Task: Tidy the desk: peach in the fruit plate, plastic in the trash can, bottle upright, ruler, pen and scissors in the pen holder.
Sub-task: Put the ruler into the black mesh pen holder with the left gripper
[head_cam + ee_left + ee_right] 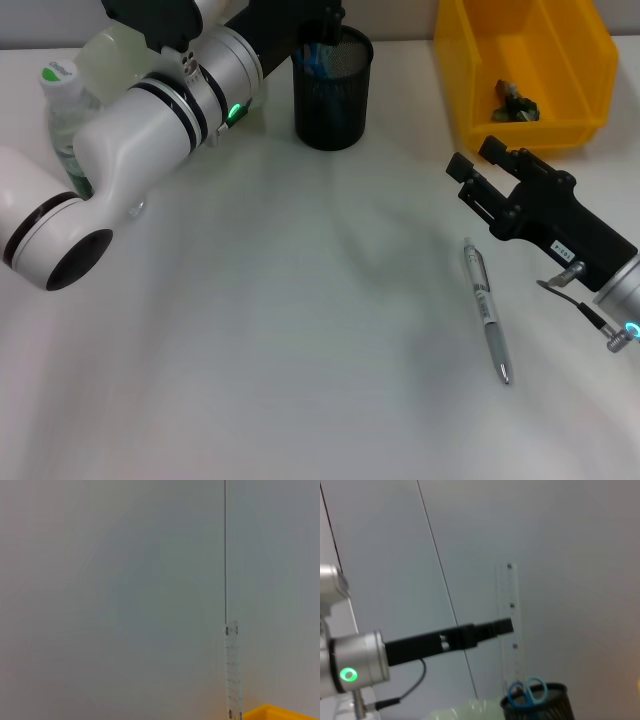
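Note:
My left gripper (506,626) is shut on the transparent ruler (508,611), which stands upright with its lower end in the black mesh pen holder (333,95). Blue-handled scissors (527,690) stand in that holder. In the left wrist view the ruler (231,672) runs straight up the frame. A silver pen (487,312) lies on the white desk (300,330), just in front of my open, empty right gripper (478,162). The bottle (63,112) stands upright at the far left. The plastic (515,103) lies in the yellow trash can (470,100). The peach is hidden.
The pale green fruit plate (112,58) sits at the back left, mostly covered by my left arm (150,120), which stretches across the back of the desk to the holder. The trash can stands at the back right, close behind my right gripper.

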`<state>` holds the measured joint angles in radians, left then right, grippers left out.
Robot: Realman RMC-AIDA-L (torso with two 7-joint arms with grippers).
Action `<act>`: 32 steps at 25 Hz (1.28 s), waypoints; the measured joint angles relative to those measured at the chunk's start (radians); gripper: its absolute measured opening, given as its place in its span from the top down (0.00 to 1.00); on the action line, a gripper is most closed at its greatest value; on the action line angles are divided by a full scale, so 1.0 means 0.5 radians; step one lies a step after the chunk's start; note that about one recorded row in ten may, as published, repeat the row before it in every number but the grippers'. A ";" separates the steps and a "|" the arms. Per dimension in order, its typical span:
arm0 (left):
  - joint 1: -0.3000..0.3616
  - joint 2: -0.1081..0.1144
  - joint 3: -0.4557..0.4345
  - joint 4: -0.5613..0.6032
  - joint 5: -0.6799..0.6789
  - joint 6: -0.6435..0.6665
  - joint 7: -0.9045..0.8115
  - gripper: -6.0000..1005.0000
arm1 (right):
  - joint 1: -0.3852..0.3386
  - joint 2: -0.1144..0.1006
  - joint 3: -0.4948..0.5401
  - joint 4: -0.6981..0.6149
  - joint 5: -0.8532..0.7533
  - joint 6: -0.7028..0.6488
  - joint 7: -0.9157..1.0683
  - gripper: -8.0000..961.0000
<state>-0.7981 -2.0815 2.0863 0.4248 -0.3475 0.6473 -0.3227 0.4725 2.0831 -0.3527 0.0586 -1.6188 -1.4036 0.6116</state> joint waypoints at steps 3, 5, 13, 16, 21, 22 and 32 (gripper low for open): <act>-0.001 0.000 0.000 0.000 0.001 0.000 0.000 0.97 | 0.009 0.000 0.000 -0.027 -0.012 0.044 0.039 0.43; 0.000 0.000 0.000 0.000 0.002 0.000 -0.002 0.97 | 0.012 0.000 0.000 -0.055 -0.054 0.047 0.048 0.43; 0.005 0.000 0.000 0.000 0.002 0.001 -0.003 0.98 | 0.018 0.000 0.005 -0.109 -0.148 0.053 0.053 0.37; 0.002 0.000 0.000 0.002 0.000 0.003 -0.002 0.97 | 0.018 0.000 0.012 -0.109 -0.143 0.054 0.054 0.32; -0.001 0.000 0.000 0.005 -0.008 0.008 -0.002 0.97 | 0.022 0.001 0.000 -0.107 -0.143 0.067 0.057 0.24; -0.002 0.000 0.000 0.007 -0.007 0.013 -0.003 0.97 | 0.023 0.002 0.000 -0.106 -0.144 0.070 0.057 0.23; 0.004 0.000 0.048 0.028 0.002 0.069 0.006 0.87 | 0.024 0.003 0.000 -0.096 -0.152 0.074 0.057 0.23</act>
<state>-0.7959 -2.0816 2.1101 0.4390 -0.3466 0.6817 -0.3199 0.4847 2.0847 -0.3528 0.0107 -1.6949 -1.3666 0.6403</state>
